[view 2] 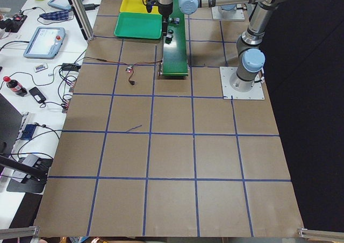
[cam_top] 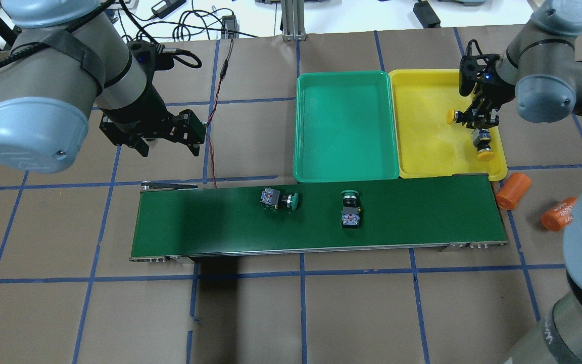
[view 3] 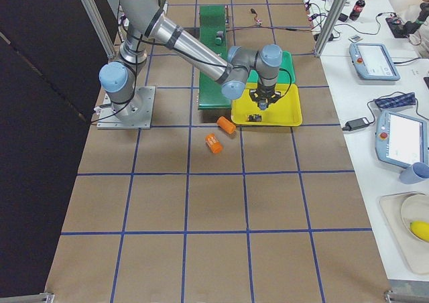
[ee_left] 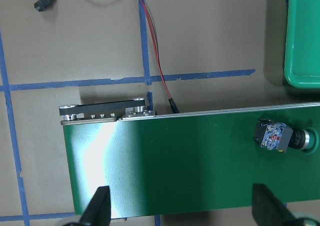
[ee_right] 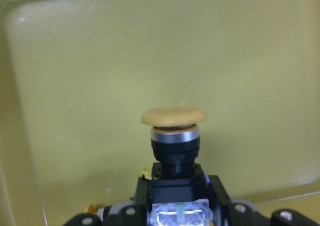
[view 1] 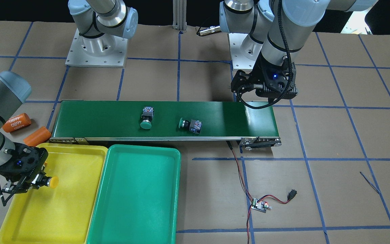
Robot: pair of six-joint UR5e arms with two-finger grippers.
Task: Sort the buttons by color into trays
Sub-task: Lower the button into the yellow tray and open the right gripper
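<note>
The right claw (cam_top: 474,119) is clamped on a yellow button (cam_top: 453,117), held level over the yellow tray (cam_top: 422,136), cap towards the green tray (cam_top: 341,126); a second yellow button (cam_top: 482,145) lies in that tray beside it; release looks next; the left claw (cam_top: 168,145), jaws spread and empty, hovers nearer the first green button (cam_top: 278,198), which lies lengthwise on the belt (cam_top: 422,217); the other green button (cam_top: 350,208) lies crosswise
</note>
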